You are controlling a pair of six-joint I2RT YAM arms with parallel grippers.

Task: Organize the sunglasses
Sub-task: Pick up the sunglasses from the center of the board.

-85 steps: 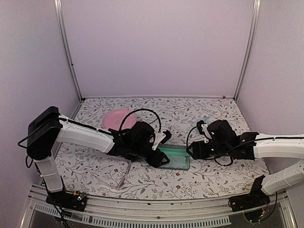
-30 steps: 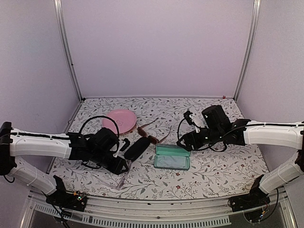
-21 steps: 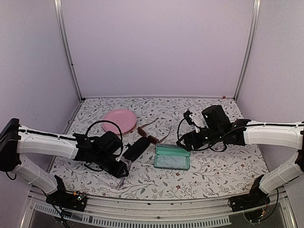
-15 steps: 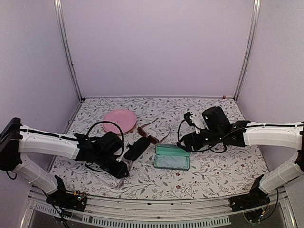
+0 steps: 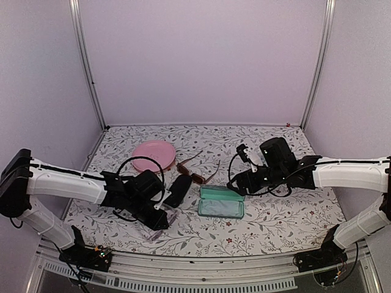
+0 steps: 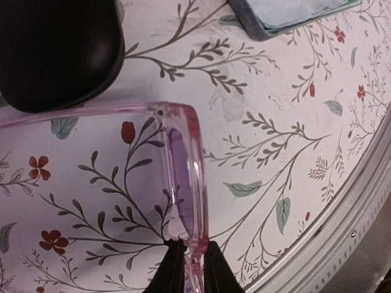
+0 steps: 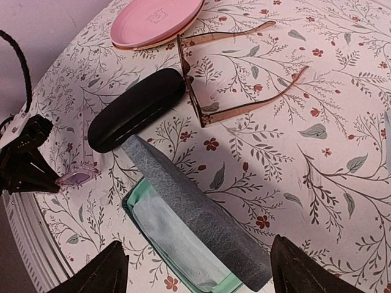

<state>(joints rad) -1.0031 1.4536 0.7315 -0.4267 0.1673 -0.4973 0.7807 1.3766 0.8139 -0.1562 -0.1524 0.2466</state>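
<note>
My left gripper (image 6: 186,251) is shut on the pale, near-transparent pink sunglasses (image 6: 182,171), pinching the front frame at its middle; the pair lies low over the cloth near the front edge (image 5: 154,231). The reddish-brown sunglasses (image 5: 195,176) lie unfolded on the cloth, arms spread (image 7: 253,104), beyond the black case. My right gripper (image 7: 195,271) stands open with nothing between its fingers, hovering above the open grey-blue case (image 7: 201,210). In the top view it (image 5: 236,183) sits just right of the brown pair.
A black oblong hard case (image 5: 178,190) lies closed between the two pairs, close to my left gripper (image 5: 161,211). The grey-blue case (image 5: 221,202) shows a green lining and a white cloth. A pink plate (image 5: 154,155) sits behind. The table's metal front rail (image 6: 342,213) runs near the left fingers.
My left arm slid left toward the pale sunglasses and its jaws closed on the frame. The right arm has barely moved and stays open.
</note>
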